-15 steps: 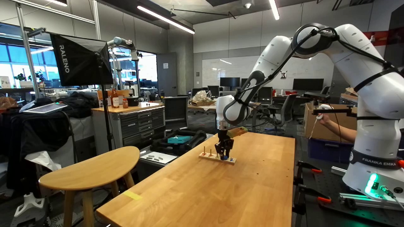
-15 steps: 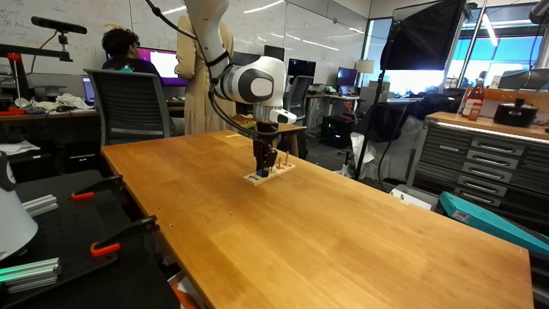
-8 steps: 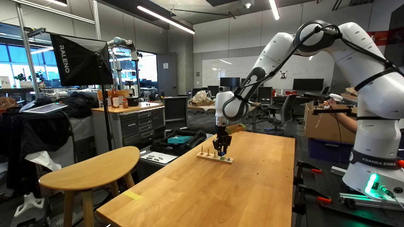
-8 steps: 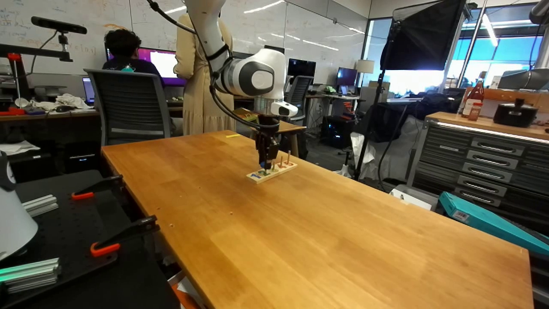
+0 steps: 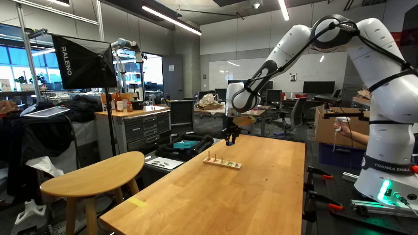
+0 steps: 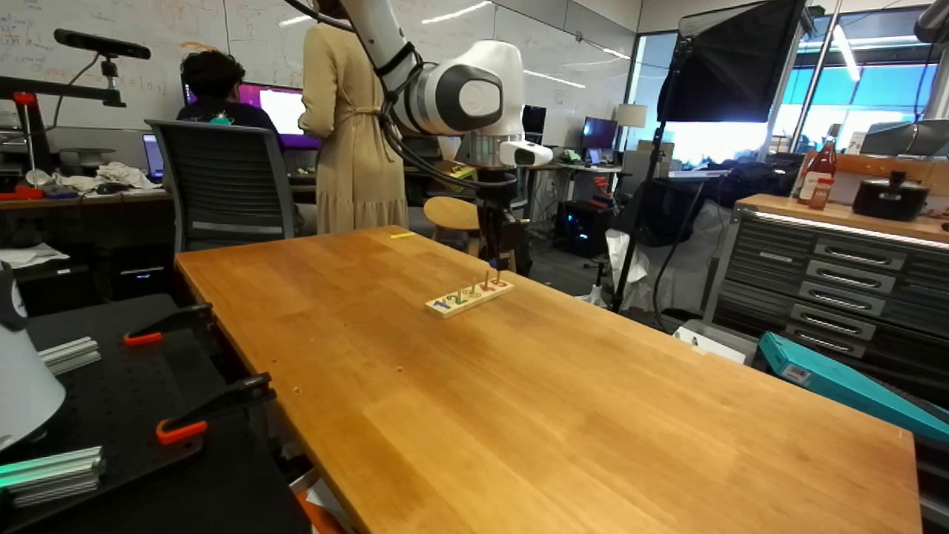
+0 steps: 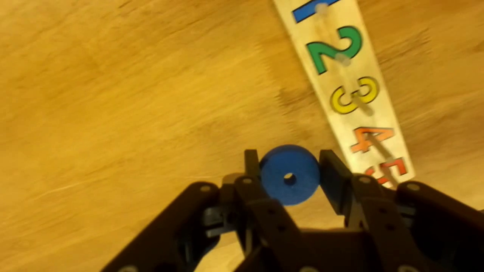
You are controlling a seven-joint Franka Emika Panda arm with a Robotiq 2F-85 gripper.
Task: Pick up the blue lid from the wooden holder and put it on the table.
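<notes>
The black two-finger tool (image 7: pixel 289 166) clamps the round blue lid (image 7: pixel 279 177) by opposite edges above the light-brown wooden desk (image 5: pixel 258 192), presumably to clear the pegged pale-wood holder (image 7: pixel 342 71).

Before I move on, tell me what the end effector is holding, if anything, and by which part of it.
The lid, pinched at opposite sides of its round outer edge by the end effector; its center hole is uncovered.

Holder (image 5: pixel 222 164) on table (image 5: pixel 235 192), lid (image 7: pixel 276 175) in gripper (image 7: pixel 289 165)
</notes>
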